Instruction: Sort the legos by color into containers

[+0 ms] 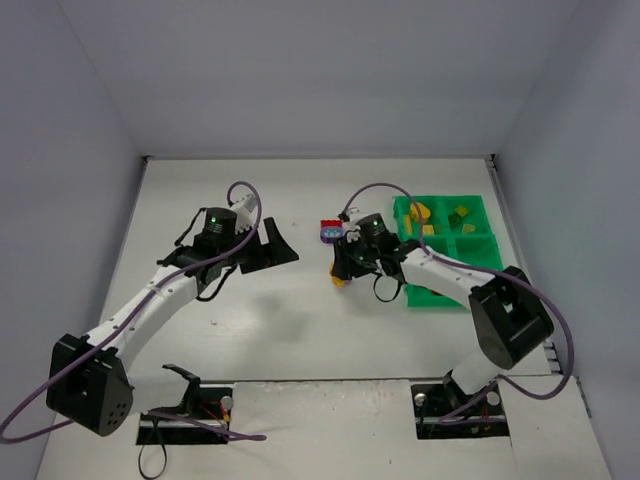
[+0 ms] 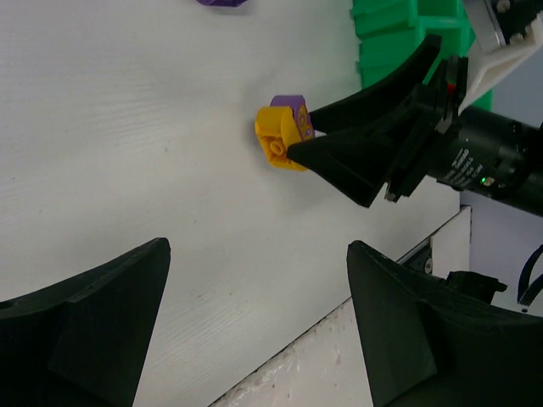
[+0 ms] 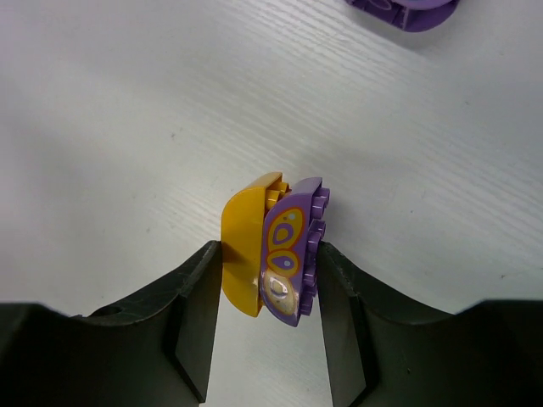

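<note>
My right gripper (image 1: 342, 277) is shut on a yellow curved lego (image 3: 242, 246) joined to a purple lego with a butterfly print (image 3: 293, 246); the pair is pinched between both fingers just above the table, left of the green tray (image 1: 440, 298). The pair also shows in the left wrist view (image 2: 276, 140). A red lego and a purple lego (image 1: 328, 232) lie together on the table behind it. Yellow legos (image 1: 420, 213) lie in the tray's far-left compartment and greenish ones (image 1: 460, 216) in the far-right. My left gripper (image 1: 275, 245) is open and empty, left of the pair.
The tray (image 2: 399, 34) stands at the right against the side wall. Another purple lego (image 3: 407, 10) lies just beyond the right gripper. The table's front edge and the arm bases run along the near side.
</note>
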### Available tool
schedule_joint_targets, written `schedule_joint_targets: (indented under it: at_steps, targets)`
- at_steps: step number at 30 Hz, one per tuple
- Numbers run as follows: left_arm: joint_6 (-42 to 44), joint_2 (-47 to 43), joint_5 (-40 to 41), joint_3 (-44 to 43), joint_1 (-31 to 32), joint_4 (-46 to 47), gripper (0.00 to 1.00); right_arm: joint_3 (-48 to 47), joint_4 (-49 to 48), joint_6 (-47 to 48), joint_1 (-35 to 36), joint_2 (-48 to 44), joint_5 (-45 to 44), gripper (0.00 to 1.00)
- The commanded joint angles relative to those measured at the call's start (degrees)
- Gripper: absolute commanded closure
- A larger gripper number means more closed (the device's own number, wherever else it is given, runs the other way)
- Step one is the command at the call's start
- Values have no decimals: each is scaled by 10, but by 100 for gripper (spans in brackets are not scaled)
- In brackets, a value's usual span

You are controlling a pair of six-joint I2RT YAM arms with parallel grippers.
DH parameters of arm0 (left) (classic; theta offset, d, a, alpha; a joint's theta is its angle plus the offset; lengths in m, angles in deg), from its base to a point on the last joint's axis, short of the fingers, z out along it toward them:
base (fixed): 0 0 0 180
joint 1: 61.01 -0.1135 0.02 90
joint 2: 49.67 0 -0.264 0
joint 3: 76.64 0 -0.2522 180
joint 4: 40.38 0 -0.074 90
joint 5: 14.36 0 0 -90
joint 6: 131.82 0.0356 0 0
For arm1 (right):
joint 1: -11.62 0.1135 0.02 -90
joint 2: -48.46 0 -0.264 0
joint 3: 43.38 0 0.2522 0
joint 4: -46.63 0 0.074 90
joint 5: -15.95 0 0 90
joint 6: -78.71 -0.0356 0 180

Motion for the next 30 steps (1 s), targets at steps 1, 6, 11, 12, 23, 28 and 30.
schedule_joint_targets:
  at_steps: [1,6,11,12,23,28,30]
  targets:
    - [-38,7,-42,-6,1,91,21,15,-71,18,4,-78,41,83]
    - [-88,41,-89,-2,7,179,21,35,-107,24,5,-139,71,83]
    - [-119,72,-110,-17,24,232,21,34,-117,24,8,-172,78,83]
    - [-124,74,-115,-22,27,241,21,34,-118,25,8,-181,78,83]
    - [-144,96,-130,-36,41,321,25,17,-116,24,9,-202,90,83]
    - [-144,105,-131,-32,44,333,36,13,-115,24,9,-204,94,83]
    - [-137,106,-124,-32,47,332,38,12,-116,22,10,-204,98,83]
